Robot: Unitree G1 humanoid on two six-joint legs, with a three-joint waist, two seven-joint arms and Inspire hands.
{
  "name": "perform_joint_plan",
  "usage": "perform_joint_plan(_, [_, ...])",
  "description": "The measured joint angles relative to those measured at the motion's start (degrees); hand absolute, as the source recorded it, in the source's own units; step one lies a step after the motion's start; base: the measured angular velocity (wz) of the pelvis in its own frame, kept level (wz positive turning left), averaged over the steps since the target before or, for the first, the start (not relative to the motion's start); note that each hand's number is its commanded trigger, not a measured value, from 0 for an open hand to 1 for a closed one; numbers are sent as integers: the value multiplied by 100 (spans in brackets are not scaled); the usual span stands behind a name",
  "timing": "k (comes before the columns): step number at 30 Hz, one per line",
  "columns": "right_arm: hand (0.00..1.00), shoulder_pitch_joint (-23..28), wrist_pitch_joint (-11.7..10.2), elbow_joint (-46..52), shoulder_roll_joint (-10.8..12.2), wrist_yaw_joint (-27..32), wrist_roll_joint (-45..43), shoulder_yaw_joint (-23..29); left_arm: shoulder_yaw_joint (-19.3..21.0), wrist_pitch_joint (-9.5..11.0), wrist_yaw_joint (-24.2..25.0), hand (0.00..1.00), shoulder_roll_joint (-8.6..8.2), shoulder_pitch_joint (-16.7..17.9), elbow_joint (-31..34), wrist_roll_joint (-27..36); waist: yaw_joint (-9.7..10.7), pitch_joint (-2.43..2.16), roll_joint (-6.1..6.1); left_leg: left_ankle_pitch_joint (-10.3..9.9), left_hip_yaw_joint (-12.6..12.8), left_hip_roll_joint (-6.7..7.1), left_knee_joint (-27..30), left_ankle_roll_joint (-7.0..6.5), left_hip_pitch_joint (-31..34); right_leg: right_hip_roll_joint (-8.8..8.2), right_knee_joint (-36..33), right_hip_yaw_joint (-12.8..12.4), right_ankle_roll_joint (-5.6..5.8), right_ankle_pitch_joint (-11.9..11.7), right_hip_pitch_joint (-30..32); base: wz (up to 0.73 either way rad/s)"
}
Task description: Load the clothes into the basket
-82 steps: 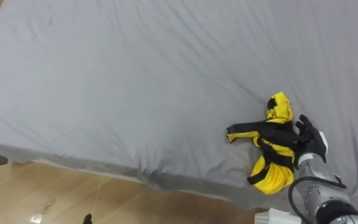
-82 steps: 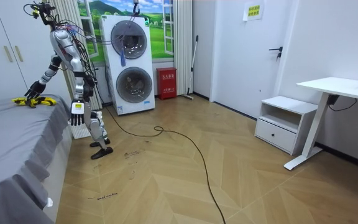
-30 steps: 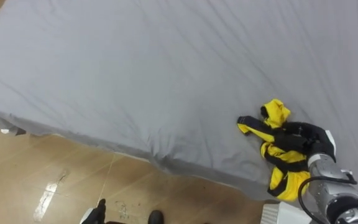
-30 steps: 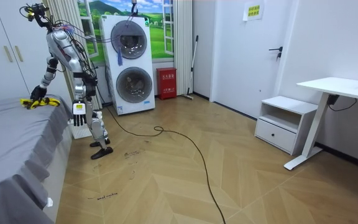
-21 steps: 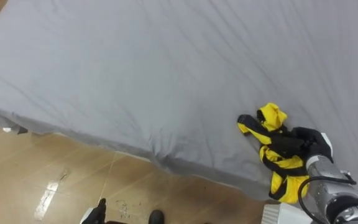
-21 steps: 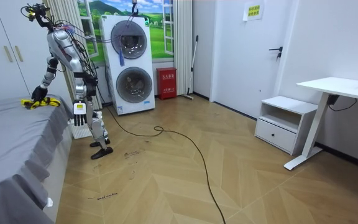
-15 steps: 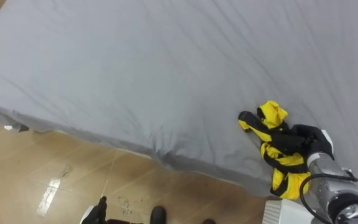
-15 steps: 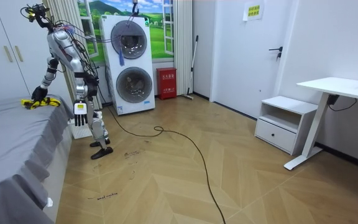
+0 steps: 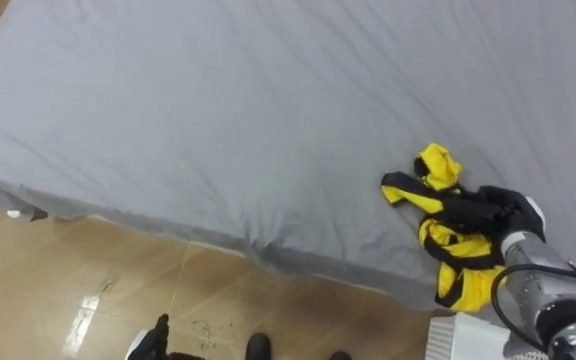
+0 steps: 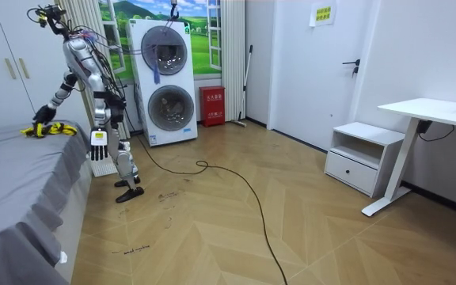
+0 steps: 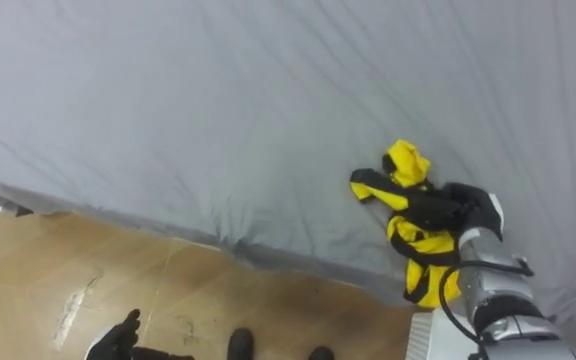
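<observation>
Step in hand: the grasp. The right hand [image 9: 498, 212] is on the yellow-and-black garment [image 9: 446, 238], which lies on the bed [image 9: 218, 120] near its edge. Its fingers are curled into the dark cloth, which reads as a hold, and the garment is not yet lifted off the sheet.

The left hand [image 11: 118, 338] hangs below the bed edge, fingers relaxed, holding nothing.

The white basket [image 10: 101, 162] sits on the floor just beside the bed, at the robot's feet.

Next, as judged: raise the garment clear of the bed edge, carry it down over the basket and release it. Risk: trailing straps may drape outside the rim.

The washer stack [image 10: 166, 79] stands well apart from the bed. Nothing blocks the path.
</observation>
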State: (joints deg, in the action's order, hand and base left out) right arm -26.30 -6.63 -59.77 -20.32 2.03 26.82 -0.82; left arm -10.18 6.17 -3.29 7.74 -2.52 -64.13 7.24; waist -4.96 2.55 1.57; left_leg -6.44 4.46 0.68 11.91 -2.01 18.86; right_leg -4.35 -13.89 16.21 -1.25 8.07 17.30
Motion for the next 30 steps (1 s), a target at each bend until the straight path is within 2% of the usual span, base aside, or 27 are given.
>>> perform_joint_plan(1, [100,91,-1,214,0,15,0,21,38,19,-1,0,7,32,1,-5,29,-4,19,0,11,-1,-28,0,-71,3,7,-27,8,5,-53,-6])
perform_joint_plan(3, [100,530,-1,1084,-2,31,2,158,222,58,-5,0,35,156,-1,-2,185,-37,102,0,37,0,-104,0,-357,-1,37,-62,43,34,-299,-5])
perform_joint_plan(4, [100,648,-2,1213,-2,36,7,192,228,60,-9,0,49,200,-1,0,193,-56,131,0,58,1,-136,0,-461,-1,60,-75,47,36,-392,-11])
perform_joint_plan(6, [100,1187,52,1654,-2,19,-1,230,380,87,-33,0,116,490,5,-24,328,-172,292,-6,178,17,-168,4,-875,48,274,-189,75,37,-859,-15])
perform_joint_plan(8, [100,1634,110,2127,1,-11,-1,385,581,62,-36,0,157,699,34,-70,395,-231,366,-61,252,4,-238,28,-1181,61,413,-270,94,44,-1152,-25])
perform_joint_plan(10, [100,1865,138,2461,3,9,1,573,685,24,-36,0,165,932,131,-63,485,-256,340,-206,361,-37,-294,4,-1405,149,422,-378,105,52,-1254,-36])
perform_joint_plan(11, [100,1992,142,2660,16,30,-12,734,738,20,-37,0,168,1027,158,-63,603,-273,351,-219,452,-82,-307,5,-1501,175,417,-455,108,45,-1348,-31])
perform_joint_plan(14, [100,2164,141,2979,17,144,-11,966,768,17,-35,0,187,1196,229,-67,790,-277,322,-265,590,-88,-352,6,-1780,202,413,-566,115,36,-1566,-28])
perform_joint_plan(17, [100,2312,141,3218,17,266,-39,995,779,17,-38,0,213,1231,228,-193,911,-279,330,-285,759,-95,-431,23,-1997,257,395,-812,111,33,-1643,-35])
perform_joint_plan(19, [100,2335,151,3249,17,292,-60,1118,781,4,-38,0,212,1228,290,-335,1064,-274,335,-292,823,-102,-456,32,-2073,273,398,-845,109,32,-1660,-22])
perform_joint_plan(22, [100,2576,176,3820,16,502,-26,1413,791,-41,-39,0,215,1297,442,-448,1112,-251,298,-357,1094,-161,-488,65,-2237,349,399,-1091,92,22,-1669,-46])
perform_joint_plan(24, [100,2697,171,4152,16,541,-8,1588,799,-86,-40,0,218,1305,507,-474,1266,-248,290,-405,1232,-204,-488,96,-2323,393,393,-1203,76,9,-1698,-36])
perform_joint_plan(27, [100,2708,173,4204,16,534,-32,1697,789,-98,-37,0,215,1256,506,-639,1440,-232,293,-456,1399,-242,-499,134,-2416,464,389,-1408,69,6,-1704,-32])
perform_joint_plan(29, [100,2804,173,4258,16,543,-18,1833,774,-130,-12,0,213,1189,505,-798,1467,-204,282,-497,1543,-276,-499,153,-2464,513,390,-1540,61,1,-1695,-41])
perform_joint_plan(30, [100,2839,175,4257,17,567,0,1847,769,-206,-1,0,213,1197,504,-798,1469,-207,273,-533,1664,-306,-495,171,-2487,550,390,-1652,45,-9,-1667,-48])
